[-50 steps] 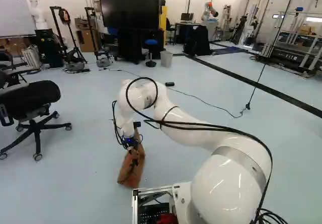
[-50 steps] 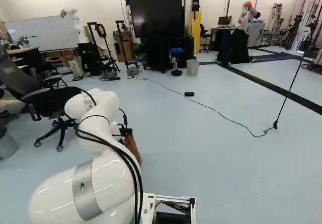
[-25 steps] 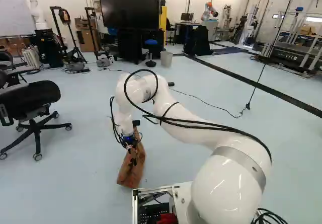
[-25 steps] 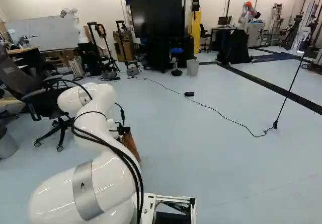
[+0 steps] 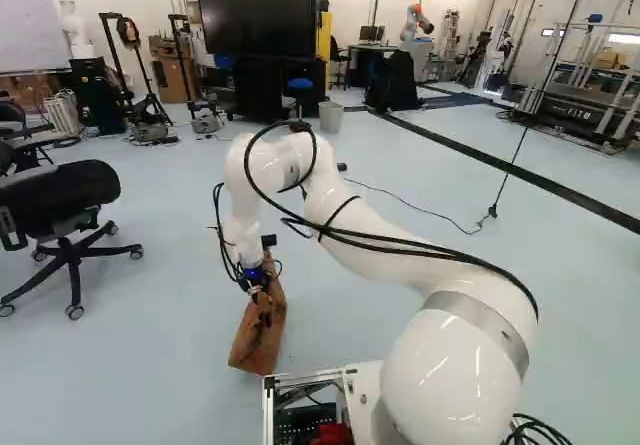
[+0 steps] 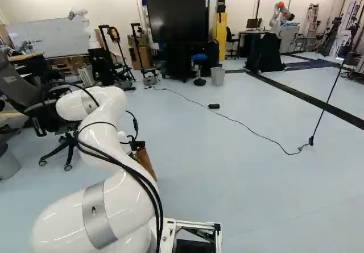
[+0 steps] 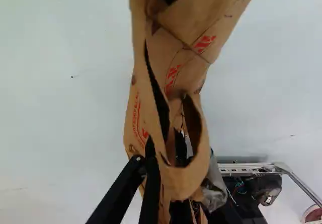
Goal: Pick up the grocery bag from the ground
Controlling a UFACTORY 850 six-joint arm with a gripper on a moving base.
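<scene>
The hand (image 5: 263,310) points down and is closed on a fold of the brown paper bag (image 7: 183,78): one black finger (image 7: 151,176) lies along the outside of the paper, and the other shows through the loop of paper at its mouth. The bag slants in the left base view, its upper end at the hand and its lower end just beyond the base frame (image 5: 335,373); whether that lower end touches the floor (image 5: 160,375), I cannot tell. Red print marks its side, a dark slit runs along it, and a crumpled grey piece (image 7: 216,186) sits right beside the paper near the fingers. Above the hand the white arm (image 5: 375,250) bends over and back to its base joint, with black cables looped along it. In the right base view the arm hides part of the bag. An office chair (image 5: 60,200) stands at the left of the left base view. Farther out, a thin cord (image 6: 244,126) crosses the floor with a small black block (image 6: 214,106) on it, and beyond that are a bin (image 6: 218,75), a blue stool (image 6: 199,57) and a big screen (image 6: 177,15).
</scene>
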